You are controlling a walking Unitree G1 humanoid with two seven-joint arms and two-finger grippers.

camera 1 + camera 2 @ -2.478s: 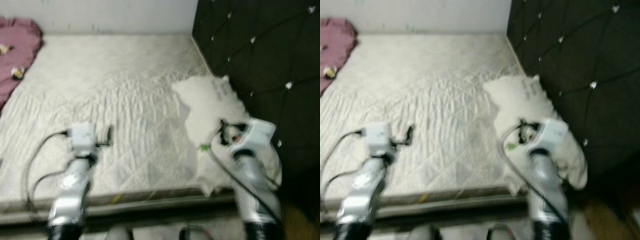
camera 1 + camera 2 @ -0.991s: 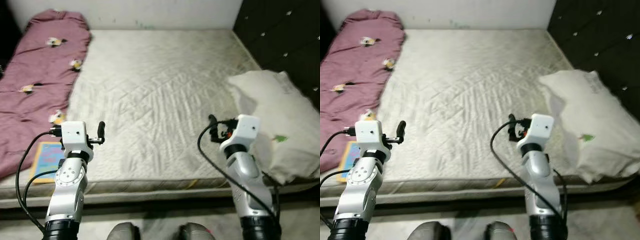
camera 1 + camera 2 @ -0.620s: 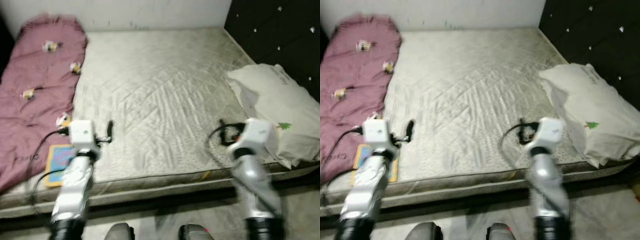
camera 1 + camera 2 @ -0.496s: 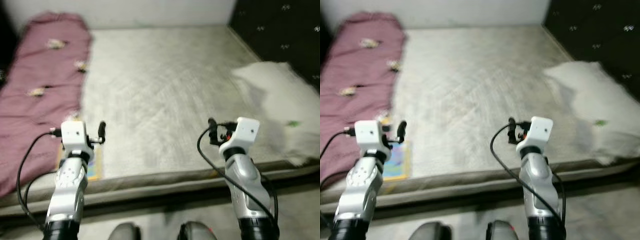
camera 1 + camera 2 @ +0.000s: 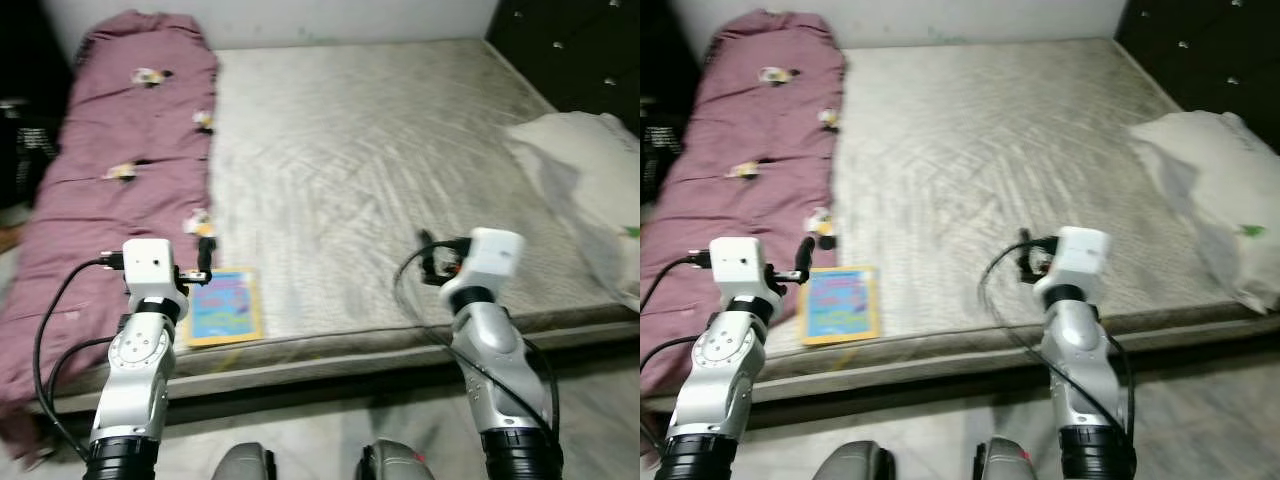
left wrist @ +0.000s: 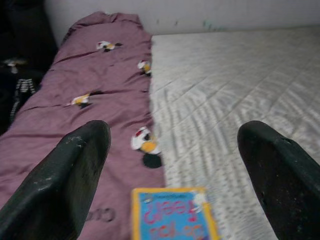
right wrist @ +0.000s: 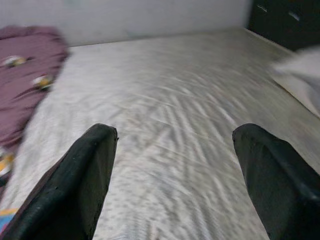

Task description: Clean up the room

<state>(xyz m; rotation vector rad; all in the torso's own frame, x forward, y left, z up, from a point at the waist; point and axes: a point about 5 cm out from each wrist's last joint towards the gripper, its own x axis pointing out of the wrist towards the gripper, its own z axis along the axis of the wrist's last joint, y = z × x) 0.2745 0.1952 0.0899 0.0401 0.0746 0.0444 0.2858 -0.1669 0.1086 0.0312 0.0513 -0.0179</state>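
A bare quilted mattress (image 5: 380, 140) fills the scene ahead, with a maroon blanket (image 5: 110, 170) laid along its left side and a white pillow (image 5: 590, 190) at the right by the dark headboard (image 5: 570, 50). A blue, yellow-edged book (image 5: 225, 306) lies flat near the mattress's front edge, just beside the blanket.

The left gripper (image 6: 170, 175) hovers above the front edge with its fingers spread wide. The left wrist view shows the book between them and, beyond it, small cartoon prints on the blanket, closer than the head views give.

The right gripper (image 7: 175, 185) is also spread, held over bare mattress. Its wrist view catches the pillow's blurred edge (image 7: 300, 75) and a strip of blanket.

Only the head views take in the floor (image 5: 580, 400) and both silver arms.
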